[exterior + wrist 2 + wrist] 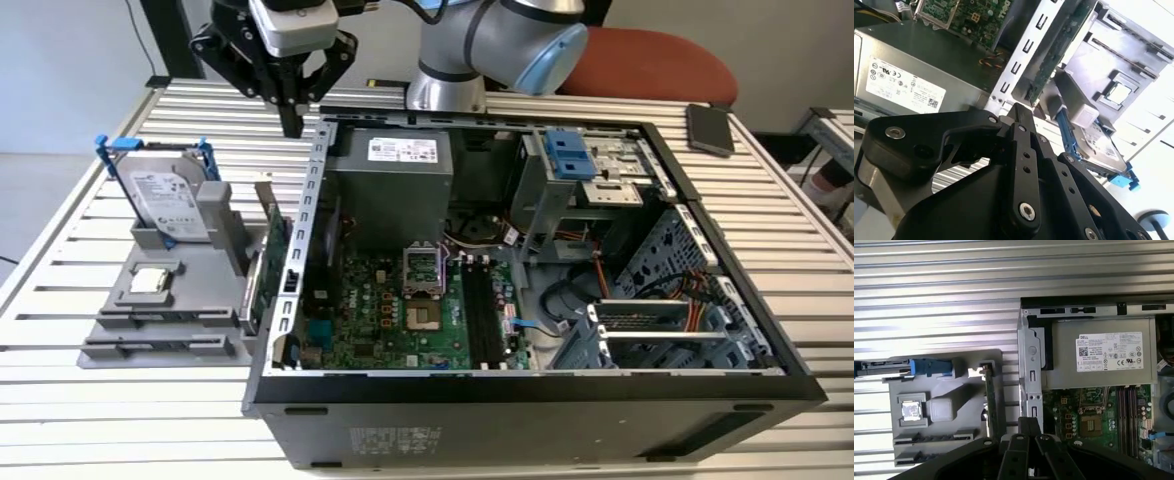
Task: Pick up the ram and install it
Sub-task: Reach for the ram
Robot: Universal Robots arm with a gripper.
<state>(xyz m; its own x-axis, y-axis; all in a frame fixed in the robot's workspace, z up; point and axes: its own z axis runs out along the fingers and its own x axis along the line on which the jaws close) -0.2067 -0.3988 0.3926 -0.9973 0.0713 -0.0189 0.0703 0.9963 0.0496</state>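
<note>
Pick-up not yet begun, we judge: our gripper (291,122) hangs pinched together, empty. The ram (276,262) stands in the gray stand (147,338), at its six o'clock. Grasping needs fingers spread across its top edge.

Green board (989,402) in the grey holder (954,390): you get it edge-on in the first wrist view, its face hidden. Hard drive (929,367) runs off that picture's edge. Gripper (1029,422) body is cut off there too. Motherboard slots (481,310): too small in the exterior view to tell you whether any is filled. Arm (494,40) is cropped at that view's edge.
</note>
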